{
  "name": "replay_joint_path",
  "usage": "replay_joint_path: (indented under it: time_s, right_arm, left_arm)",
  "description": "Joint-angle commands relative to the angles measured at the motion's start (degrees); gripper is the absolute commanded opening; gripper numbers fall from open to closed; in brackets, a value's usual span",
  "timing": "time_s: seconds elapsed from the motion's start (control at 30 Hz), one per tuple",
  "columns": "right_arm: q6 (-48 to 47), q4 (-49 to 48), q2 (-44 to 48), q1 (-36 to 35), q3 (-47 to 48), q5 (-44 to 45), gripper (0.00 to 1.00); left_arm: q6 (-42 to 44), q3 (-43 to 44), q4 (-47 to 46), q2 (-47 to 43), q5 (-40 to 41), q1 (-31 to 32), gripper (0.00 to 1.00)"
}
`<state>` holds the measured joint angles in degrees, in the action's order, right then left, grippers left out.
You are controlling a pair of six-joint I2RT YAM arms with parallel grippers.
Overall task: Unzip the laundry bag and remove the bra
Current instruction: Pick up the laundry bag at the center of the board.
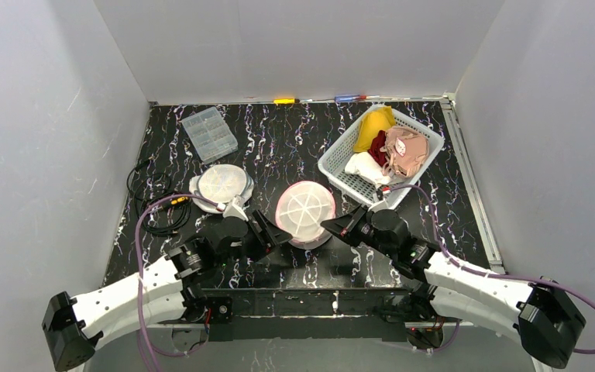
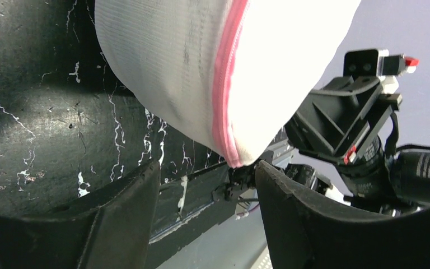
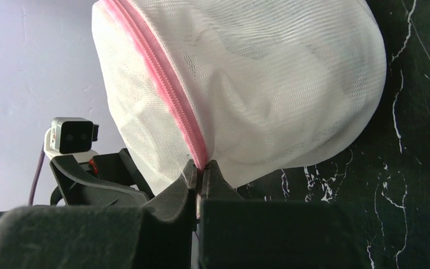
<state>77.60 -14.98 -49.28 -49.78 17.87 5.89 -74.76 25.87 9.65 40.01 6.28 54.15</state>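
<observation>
Nearest to me, my right fingers are pressed together on the pink zipper, at the lowest point of the laundry bag. Whether they have the pull tab itself or only the tape, I cannot tell. My left fingers stand wide with nothing between them, just at the left of the bag's near edge, and the zipper comes down toward the gap between them. So both arms are about equally near, one on each side of the bag, but only the right one has a hold.

The bag is a round mesh dome in the middle of the tabletop, tilted, and its near edge seems lifted. It has no real long axis. What matters is the zipper, which runs along the rim, up and away from my right fingers. I judge that the coming pull must follow this curve, while the left fingers close on the mesh to brace it. I cannot make out the bra through the mesh.

Beyond the bag to the right, close beside it, stands a white basket with clothes.
</observation>
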Motion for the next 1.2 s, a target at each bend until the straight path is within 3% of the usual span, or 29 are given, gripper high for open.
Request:
replay_joint_path:
  time_s: [0.0, 0.13, 0.3, 0.57, 0.83, 1.0, 1.03, 1.17]
  right_arm:
    - [3.2, 1.3, 0.8, -2.2, 1.6, 5.8, 0.01]
    - [3.9, 1.8, 1.6, -2.7, 1.5, 6.3, 0.01]
    - [4.5, 2.1, 2.6, -3.0, 0.8, 6.3, 0.01]
    - [4.6, 1.8, 2.8, -3.2, 0.4, 5.1, 0.01]
    - [4.5, 1.0, 2.6, -3.2, -0.2, 4.1, 0.01]
    - [1.1, 2.6, 3.3, -3.2, 1.5, 3.7, 0.01]
    - [-1.0, 4.3, 3.7, -3.2, 2.6, 3.6, 0.02]
    - [-15.2, 15.9, 5.9, -3.2, 8.7, 3.7, 0.5]
  left_arm:
    - [-3.8, 3.1, -0.6, 2.3, 8.7, 2.6, 0.61]
    - [-5.1, 3.6, -0.7, 4.0, 10.6, 2.9, 0.58]
    - [-4.6, 3.9, -3.8, 6.9, 11.9, 3.0, 0.48]
    - [-2.1, 3.8, -9.4, 11.1, 8.9, 2.9, 0.45]
    - [-1.3, 3.3, -12.1, 12.4, 8.2, 3.0, 0.24]
    - [-0.8, 3.9, -10.2, 11.6, 8.5, 3.0, 0.0]
    - [-0.7, 4.2, -9.1, 11.1, 8.8, 3.0, 0.0]
    - [-0.6, 5.9, -1.5, 7.9, 10.3, 2.9, 0.0]
